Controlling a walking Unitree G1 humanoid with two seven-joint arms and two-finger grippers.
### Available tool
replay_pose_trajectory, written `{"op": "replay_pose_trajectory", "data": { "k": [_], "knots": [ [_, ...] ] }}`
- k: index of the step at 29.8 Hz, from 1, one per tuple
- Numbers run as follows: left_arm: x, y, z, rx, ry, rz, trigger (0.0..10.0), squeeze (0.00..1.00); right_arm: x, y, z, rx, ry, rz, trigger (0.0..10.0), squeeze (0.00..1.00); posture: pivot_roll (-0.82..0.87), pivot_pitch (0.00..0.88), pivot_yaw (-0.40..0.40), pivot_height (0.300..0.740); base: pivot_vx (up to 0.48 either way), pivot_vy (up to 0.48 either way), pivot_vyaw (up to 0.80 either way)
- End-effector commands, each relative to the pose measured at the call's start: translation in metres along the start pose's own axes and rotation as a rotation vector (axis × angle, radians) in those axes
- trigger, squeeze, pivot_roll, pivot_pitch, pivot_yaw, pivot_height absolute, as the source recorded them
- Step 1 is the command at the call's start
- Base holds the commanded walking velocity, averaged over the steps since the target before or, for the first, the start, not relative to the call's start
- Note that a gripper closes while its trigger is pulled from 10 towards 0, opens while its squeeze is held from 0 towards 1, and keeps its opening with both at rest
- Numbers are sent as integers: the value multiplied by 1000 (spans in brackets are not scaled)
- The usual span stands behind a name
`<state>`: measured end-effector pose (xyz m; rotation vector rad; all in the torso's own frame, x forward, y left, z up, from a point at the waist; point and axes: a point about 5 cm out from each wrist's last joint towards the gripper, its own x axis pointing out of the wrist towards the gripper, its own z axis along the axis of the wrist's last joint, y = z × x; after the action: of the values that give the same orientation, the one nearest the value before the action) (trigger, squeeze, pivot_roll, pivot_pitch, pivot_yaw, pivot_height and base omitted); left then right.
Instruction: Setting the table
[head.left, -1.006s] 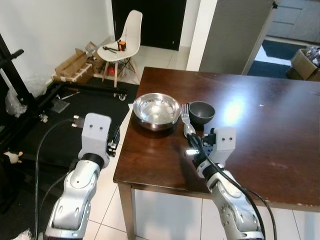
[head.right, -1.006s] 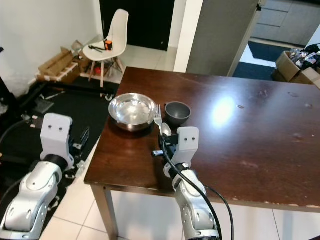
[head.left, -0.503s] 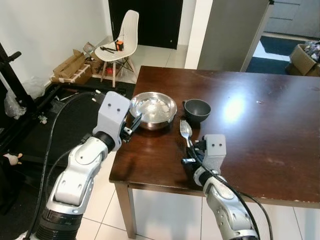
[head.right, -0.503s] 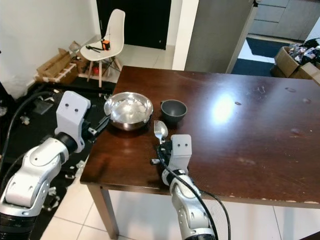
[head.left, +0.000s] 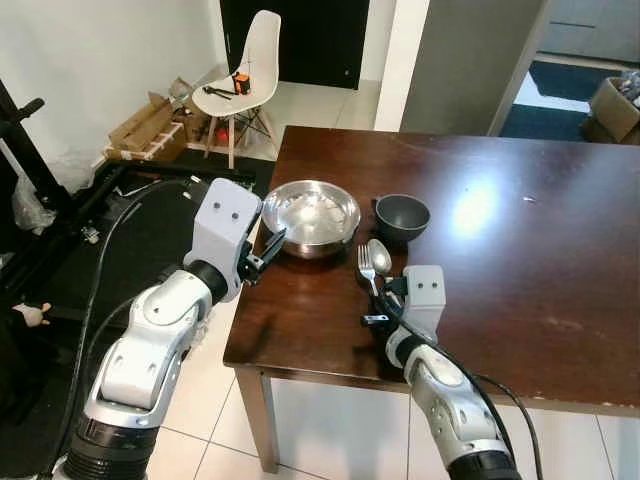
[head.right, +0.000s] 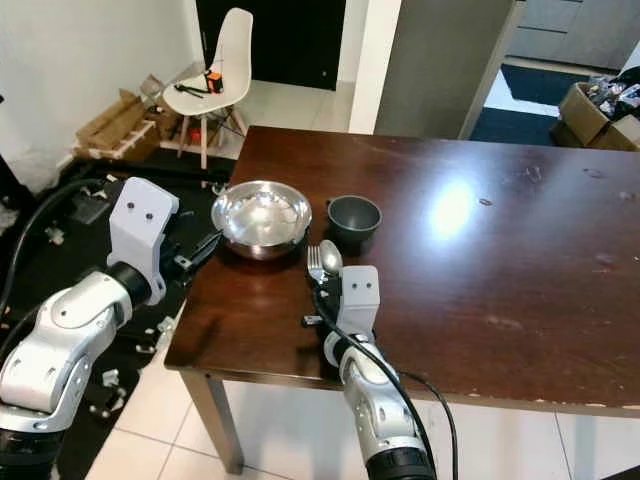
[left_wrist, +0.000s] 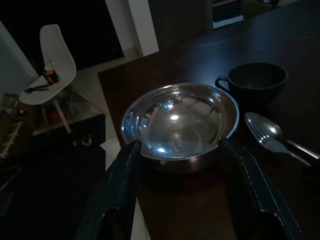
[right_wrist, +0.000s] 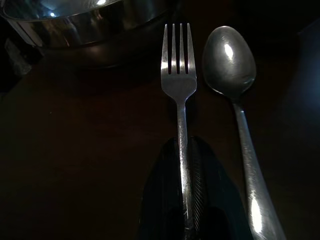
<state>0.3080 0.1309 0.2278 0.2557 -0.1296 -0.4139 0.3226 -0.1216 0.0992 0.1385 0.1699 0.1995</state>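
A steel bowl (head.left: 312, 214) stands near the left edge of the dark wooden table (head.left: 520, 290), with a dark cup (head.left: 402, 217) just to its right. In front of the cup, a fork (head.left: 365, 266) and a spoon (head.left: 380, 256) lie side by side. My right gripper (head.left: 379, 300) rests low on the table, shut on the fork's handle (right_wrist: 182, 165), with the spoon (right_wrist: 230, 60) beside it. My left gripper (head.left: 266, 250) hovers at the table's left edge, open, its fingers (left_wrist: 125, 190) spread either side of the bowl (left_wrist: 180, 120) without touching it.
A white chair (head.left: 245, 70) with tools on its seat stands beyond the table's far left corner. Cardboard boxes (head.left: 145, 130) and a black stand (head.left: 60, 200) sit on the floor at the left. The table's near edge (head.left: 330, 372) runs just under my right arm.
My left arm rose from beside the table and brought its open gripper up to the bowl. The right gripper stayed on the fork, which now lies beside the spoon.
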Motion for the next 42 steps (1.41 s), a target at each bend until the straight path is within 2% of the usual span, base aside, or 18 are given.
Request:
{"op": "replay_pose_trajectory", "data": {
  "k": [1,7,18,19,21,22,25,26,27,28,29,30,31,32,41,42],
  "knots": [
    [-3,0,-2,-11,12,-3,10000,0,0,-2,-3,22,16,-5,10000,0,95,75,77,740,0,0,0],
    [-6,-1,0,-16,17,-3,10000,0,3,-6,-2,47,18,-11,10000,0,101,83,79,740,0,0,0],
    [-8,1,1,-16,25,3,10000,0,9,-4,-2,47,15,0,10000,0,116,90,82,740,0,0,0],
    [-8,1,2,-16,25,4,10000,0,9,-4,-2,48,15,2,10000,71,118,91,82,740,0,0,0],
    [-8,1,2,-16,25,5,10000,0,9,-3,-2,48,15,3,10000,71,118,91,82,740,0,0,0],
    [-8,1,2,-17,25,6,10000,0,10,-3,-1,47,15,3,10000,161,118,92,81,740,0,0,0],
    [-8,1,2,-18,27,9,10000,0,11,-4,0,46,12,4,10000,192,119,92,80,740,0,0,0],
    [-8,0,2,-18,27,10,10000,0,11,-5,0,45,11,4,10000,231,119,92,81,740,0,0,0],
    [-8,0,2,-19,28,10,10000,0,11,-5,0,45,11,5,10000,376,119,92,81,740,0,0,0],
    [-8,0,2,-20,28,11,10000,0,12,-5,0,43,10,5,10000,678,119,92,80,740,0,0,0],
    [-8,0,2,-20,28,11,10000,0,12,-6,1,41,9,5,10000,678,119,92,80,740,0,0,0],
    [-8,0,2,-21,28,11,10000,0,12,-6,1,40,8,5,10000,839,118,92,80,740,0,0,0],
    [-8,0,2,-21,28,11,10000,0,12,-6,1,39,8,6,10000,839,118,91,79,740,0,0,0],
    [-8,0,2,-21,28,12,10000,0,13,-7,2,38,7,5,10000,1000,117,91,79,740,0,0,0],
    [-7,-1,2,-25,28,15,10000,0,13,-8,6,31,-9,5,10000,1000,108,90,74,740,0,0,0],
    [-6,-1,2,-27,28,16,10000,0,12,-8,8,30,-15,4,10000,94,101,88,69,740,0,0,0]
  ]
}}
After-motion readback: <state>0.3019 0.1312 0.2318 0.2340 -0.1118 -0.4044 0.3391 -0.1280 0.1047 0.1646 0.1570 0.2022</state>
